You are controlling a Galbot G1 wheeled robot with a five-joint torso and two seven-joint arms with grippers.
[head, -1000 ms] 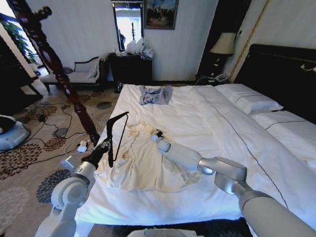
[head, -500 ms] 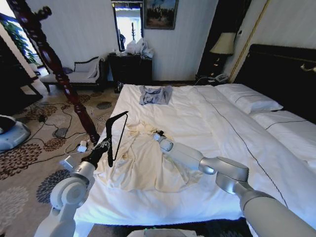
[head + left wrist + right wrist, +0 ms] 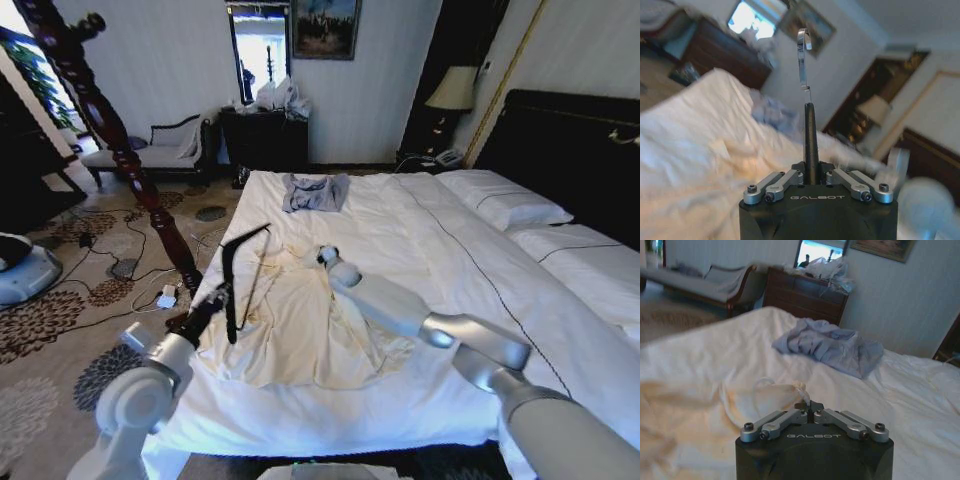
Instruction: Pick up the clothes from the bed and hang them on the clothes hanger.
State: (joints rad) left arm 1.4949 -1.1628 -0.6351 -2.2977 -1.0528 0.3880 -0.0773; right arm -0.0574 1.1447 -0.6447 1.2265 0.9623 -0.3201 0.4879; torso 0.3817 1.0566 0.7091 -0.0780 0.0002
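Change since one second ago: right gripper (image 3: 322, 255) has risen off the bed (image 3: 420, 260), lifting the garment's pinched edge; clothes hanger (image 3: 237, 275) has tilted, its top arm now leaning over the fabric.

Head view:
- The clothes (image 3: 300, 325): cream, wrinkled, spread on the near left part of the bed.
- Left gripper (image 3: 222, 297): at the bed's left edge, beside the clothes, jaws clamped partway along the hanger's lower arm, hanger raised above the sheet.
- Right gripper: lifting the upper edge of the clothes, arm stretched across the garment.
- Grey-blue garment (image 3: 315, 192): bunched near the far end of the bed, well apart from the clothes.

Left wrist view:
- Left gripper (image 3: 812, 178): jaws narrow, closed on the black hanger (image 3: 810, 145), silver hook (image 3: 803, 58) pointing away from the camera.

Right wrist view:
- Right gripper (image 3: 810, 410): jaws drawn together, pinching a small fold of the clothes (image 3: 765, 395).
- Grey-blue garment (image 3: 832, 345): lying beyond on the white sheet.
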